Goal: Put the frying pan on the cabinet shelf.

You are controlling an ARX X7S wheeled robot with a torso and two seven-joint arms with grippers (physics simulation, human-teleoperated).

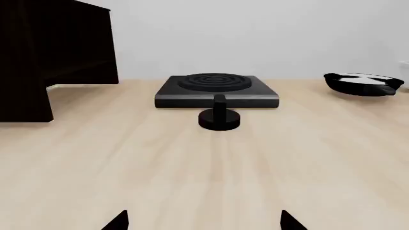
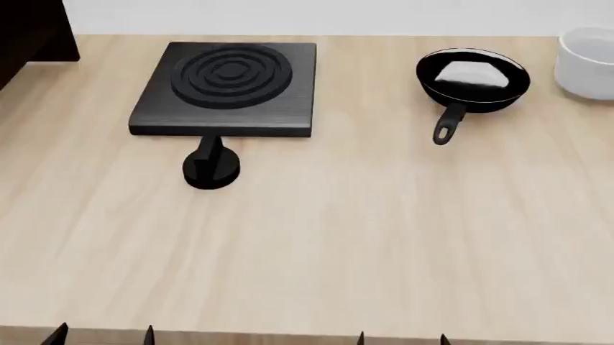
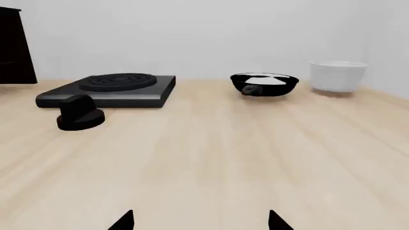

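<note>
frying pan (image 2: 472, 77) sits at bench far right corner, handle pointing toward near edge, nearer right gripper (image 2: 402, 339), whose fingers stand wide and empty.

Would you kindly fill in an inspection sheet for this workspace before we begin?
Surface: pale wooden table, flat.
Job's things: frying pan upright at far right, handle toward the robot; cabinet at far left.
Clutter: square hob plate; black knob in front of it; white pot beside the pan.
Grippers: left end effector and right end effector open, holding nothing.
Cables: nothing seen.
Surroundings: plain white wall.
</note>
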